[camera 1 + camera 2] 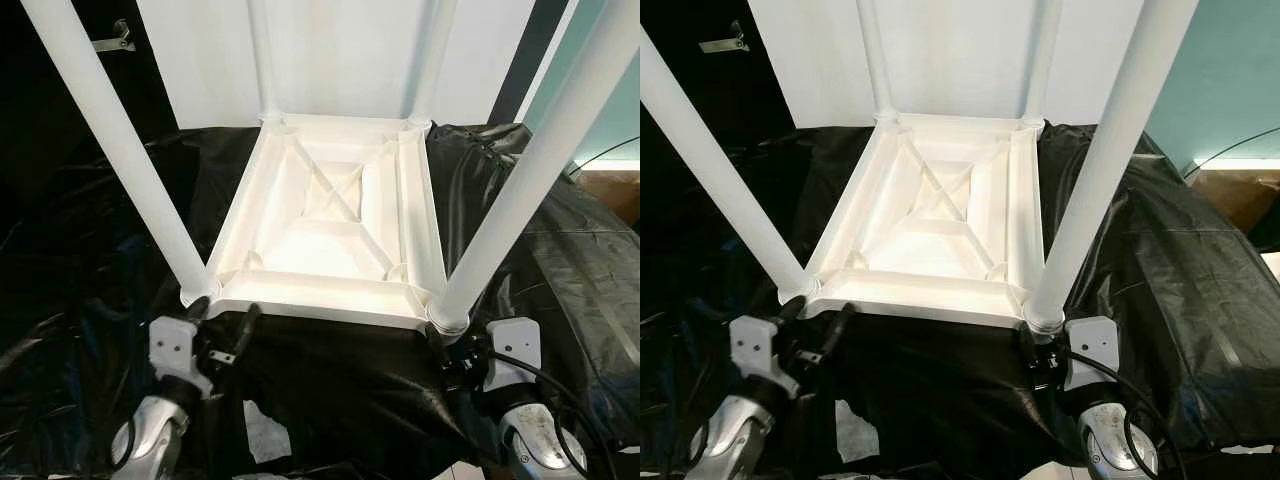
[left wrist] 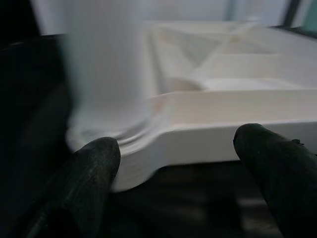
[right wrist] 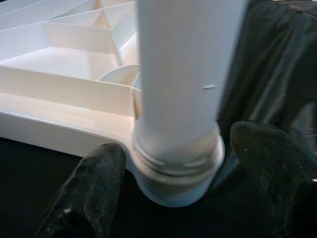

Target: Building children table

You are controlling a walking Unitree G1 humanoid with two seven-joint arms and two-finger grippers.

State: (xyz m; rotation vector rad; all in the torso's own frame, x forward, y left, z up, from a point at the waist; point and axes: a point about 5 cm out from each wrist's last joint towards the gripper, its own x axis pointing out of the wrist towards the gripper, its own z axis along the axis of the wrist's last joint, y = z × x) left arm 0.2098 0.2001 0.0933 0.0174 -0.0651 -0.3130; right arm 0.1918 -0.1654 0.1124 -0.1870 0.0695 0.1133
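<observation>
Black plastic sheet [image 1: 560, 260] covers the work surface; white wall panel behind it.

White children's table top [image 1: 330, 215] lies upside down on the sheet, ribbed underside up, cross-brace visible in the centre. All four legs stand in their corner sockets: near left leg [image 1: 110, 140], near right leg [image 1: 540, 160], and two far legs [image 1: 262, 60] at the back corners.

Near right leg: a band of screw thread [image 3: 176, 161] is exposed at the socket collar in the right wrist view. Judgement: this leg is not fully turned home. Near left leg base is blurred in the left wrist view; seating cannot be told.

Right gripper [image 3: 181, 186] sits at the near right corner, fingers spread either side of the leg base, not closed on it; contact unclear. Left gripper [image 2: 181, 158] sits at the near left corner, fingers apart, facing the table's front rim beside the leg, gripping nothing.

Progress, as judged: assembly is close to done. Left to do: tighten the near right leg, check the others, flip the table upright.
</observation>
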